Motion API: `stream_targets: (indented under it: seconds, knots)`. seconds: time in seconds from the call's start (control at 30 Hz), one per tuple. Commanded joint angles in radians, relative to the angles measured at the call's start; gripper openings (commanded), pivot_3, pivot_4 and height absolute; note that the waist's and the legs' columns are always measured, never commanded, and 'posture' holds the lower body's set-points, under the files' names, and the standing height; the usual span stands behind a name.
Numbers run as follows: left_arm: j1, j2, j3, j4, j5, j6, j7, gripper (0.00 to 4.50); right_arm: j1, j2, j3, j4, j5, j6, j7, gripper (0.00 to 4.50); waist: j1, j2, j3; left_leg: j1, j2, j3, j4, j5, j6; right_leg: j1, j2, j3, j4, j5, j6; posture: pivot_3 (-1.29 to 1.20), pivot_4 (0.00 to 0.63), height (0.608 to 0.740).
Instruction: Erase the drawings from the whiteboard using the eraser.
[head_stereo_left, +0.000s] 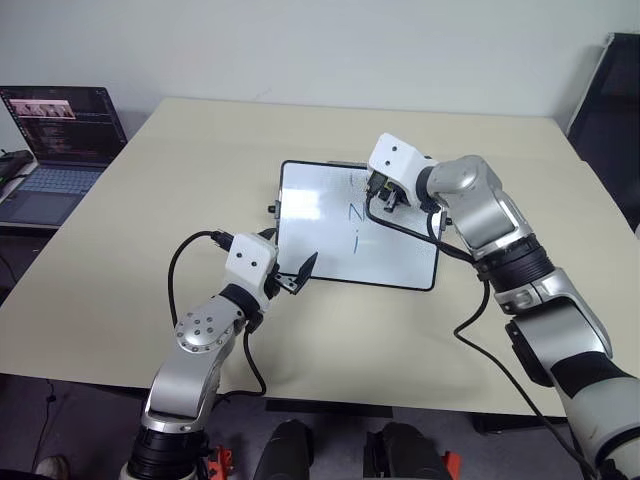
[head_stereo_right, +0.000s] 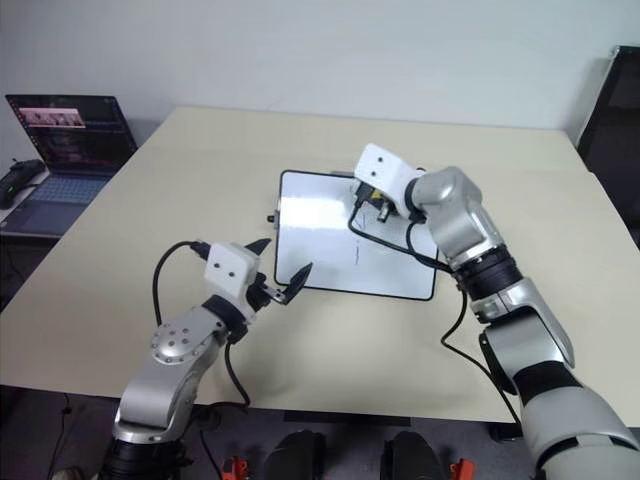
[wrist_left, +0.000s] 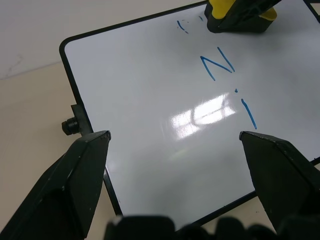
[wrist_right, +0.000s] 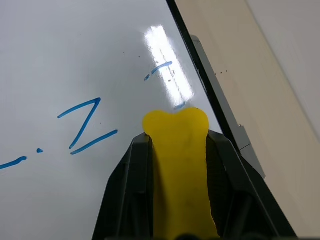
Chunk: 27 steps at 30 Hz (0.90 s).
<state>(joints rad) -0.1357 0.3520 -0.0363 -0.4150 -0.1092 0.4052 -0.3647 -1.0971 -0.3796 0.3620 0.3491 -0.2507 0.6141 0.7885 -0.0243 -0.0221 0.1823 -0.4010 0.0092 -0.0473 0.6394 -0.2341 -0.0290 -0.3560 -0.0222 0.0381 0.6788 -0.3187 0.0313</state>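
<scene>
While whiteboard (head_stereo_left: 330, 215) lay flat mid-table (head_stereo_left: 200, 150), my right gripper (wrist_right: 175, 145) stood clamped on yellow eraser (wrist_right: 177, 165), pressing it near board's far edge beside faint remnants of blue stroke. Drawings (wrist_left: 227, 80), blue "N" and "i"-like mark below, sat mid-board. My left gripper (wrist_left: 175, 145) hung spread wide, holding nothing, at board's near left corner. Laptop (head_stereo_left: 55, 140) sat open at table's far left.

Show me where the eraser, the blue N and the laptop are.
eraser (wrist_right: 179, 175), right wrist view, yellow top face.
blue N (wrist_left: 218, 62), left wrist view, diagonal stroke.
laptop (head_stereo_left: 62, 125), left eye view, lit screen.
</scene>
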Motion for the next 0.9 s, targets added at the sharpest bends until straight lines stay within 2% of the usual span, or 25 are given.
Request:
stream_targets:
  seconds: [0.03,0.13,0.27,0.67,0.9]
  knots:
    - [-0.015,0.005,0.004,-0.012,0.005,-0.019,-0.003,4.50,-0.047,0.026,-0.023,-0.064,0.028,0.071,0.019,1.08,-0.003,0.000,0.000,-0.001,0.000,0.000,-0.001,0.000,0.000,-0.001,0.000,0.001,0.000,0.000,0.000,0.00,0.150,0.740]
    - [-0.017,0.004,0.004,-0.010,0.005,-0.020,-0.002,4.50,-0.078,0.055,-0.019,-0.072,0.039,0.089,0.024,1.08,-0.007,0.000,0.000,-0.003,0.000,0.002,-0.005,0.000,0.000,-0.007,0.000,0.002,0.000,0.000,0.000,0.00,0.150,0.740]
    - [-0.019,0.002,0.002,-0.008,0.007,-0.021,0.000,4.50,-0.121,0.082,-0.014,-0.023,0.048,0.057,0.018,1.08,-0.008,0.001,0.001,-0.018,0.001,0.003,-0.006,0.002,-0.003,-0.024,0.001,0.002,0.002,0.000,-0.001,0.00,0.150,0.740]
    - [-0.011,0.000,0.005,-0.011,0.009,-0.024,0.007,4.50,-0.190,0.166,0.000,0.154,0.037,-0.076,-0.018,1.08,-0.007,0.001,0.001,-0.018,0.001,0.005,-0.009,0.002,-0.004,-0.025,0.000,0.002,0.001,0.000,-0.001,0.00,0.150,0.740]
    - [-0.005,-0.007,0.001,-0.017,0.014,-0.023,0.013,4.50,-0.195,0.154,0.031,0.319,-0.005,-0.210,-0.047,1.08,-0.007,0.001,0.000,-0.017,0.001,0.005,-0.008,0.002,-0.004,-0.024,0.000,0.002,0.002,0.000,-0.001,0.00,0.150,0.740]
